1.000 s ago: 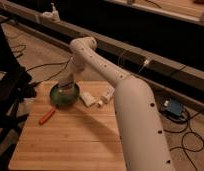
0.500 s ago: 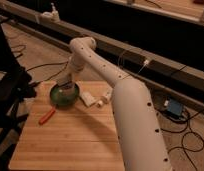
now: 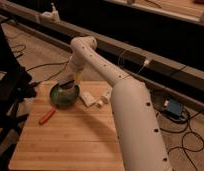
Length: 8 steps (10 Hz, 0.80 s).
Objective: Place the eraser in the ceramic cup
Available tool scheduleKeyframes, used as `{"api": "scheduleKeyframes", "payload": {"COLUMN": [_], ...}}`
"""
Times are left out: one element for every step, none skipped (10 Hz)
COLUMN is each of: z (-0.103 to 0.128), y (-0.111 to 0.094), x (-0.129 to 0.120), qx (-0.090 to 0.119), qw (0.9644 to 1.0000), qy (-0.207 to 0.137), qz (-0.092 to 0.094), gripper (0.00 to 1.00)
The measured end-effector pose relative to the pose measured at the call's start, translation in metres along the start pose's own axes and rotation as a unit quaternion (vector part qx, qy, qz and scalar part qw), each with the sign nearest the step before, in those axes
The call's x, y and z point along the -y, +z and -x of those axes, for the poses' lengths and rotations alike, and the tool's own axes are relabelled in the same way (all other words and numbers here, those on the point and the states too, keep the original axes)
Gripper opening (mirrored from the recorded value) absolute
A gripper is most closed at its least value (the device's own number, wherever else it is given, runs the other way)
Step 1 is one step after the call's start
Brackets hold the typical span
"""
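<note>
My gripper (image 3: 69, 86) hangs at the end of the white arm (image 3: 102, 67), low over the back right rim of the green dish (image 3: 61, 96) on the wooden table (image 3: 70, 142). I can make out neither the eraser nor the ceramic cup. Both are hidden, possibly behind or under the gripper. Something dark shows at the gripper's tip, but I cannot tell what it is.
A pale cream square block (image 3: 86, 96) and a long white bar-shaped object (image 3: 103, 99) lie just right of the dish. The dish's orange-red handle points to the front left. A dark chair (image 3: 10, 95) stands left of the table. Cables (image 3: 187, 130) run over the floor.
The gripper stays over the green dish and has shifted only slightly. Nothing on the table has moved.
</note>
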Motion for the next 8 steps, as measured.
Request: {"api": "scheduleKeyframes", "payload": {"z": [-0.005, -0.013, -0.023, -0.029, -0.039, -0.045, -0.045, -0.041], "y": [-0.006, -0.015, -0.03, -0.038, -0.052, -0.058, -0.057, -0.056], "x": [0.002, 0.004, 0.007, 0.008, 0.008, 0.007, 0.007, 0.008], "qx": [-0.002, -0.004, -0.007, -0.007, -0.005, -0.004, -0.004, -0.003], "qw": [1.0, 0.9998, 0.9991, 0.9985, 0.9968, 0.9959, 0.996, 0.9961], "qy": [0.003, 0.012, 0.025, 0.033, 0.052, 0.061, 0.06, 0.058], "qz": [-0.006, -0.018, -0.035, -0.044, -0.061, -0.067, -0.066, -0.066], "gripper": [0.8, 0.8, 0.8, 0.8, 0.8, 0.8, 0.8, 0.8]}}
